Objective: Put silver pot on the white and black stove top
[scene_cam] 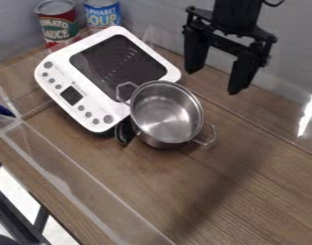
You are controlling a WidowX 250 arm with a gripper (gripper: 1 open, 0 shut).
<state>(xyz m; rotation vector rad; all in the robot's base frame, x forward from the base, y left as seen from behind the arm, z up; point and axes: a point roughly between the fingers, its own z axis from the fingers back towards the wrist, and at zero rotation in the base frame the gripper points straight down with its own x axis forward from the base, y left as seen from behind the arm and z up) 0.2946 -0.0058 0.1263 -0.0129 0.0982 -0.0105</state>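
Observation:
The silver pot (pixel 167 115) stands upright and lidless on the wooden table, its rim touching the front right corner of the white and black stove top (pixel 105 72). A small loop handle shows at the pot's right side. The stove lies flat at the left, its black glass square bare and its button panel toward the front left. My black gripper (pixel 216 69) hangs open above the table, up and to the right of the pot, with nothing between its fingers (pixel 240 71).
Two labelled tin cans (pixel 56 22) (pixel 102 11) stand behind the stove at the back left. A clear plastic edge (pixel 18 105) runs along the table's left front. Bare wood spreads to the right of and in front of the pot.

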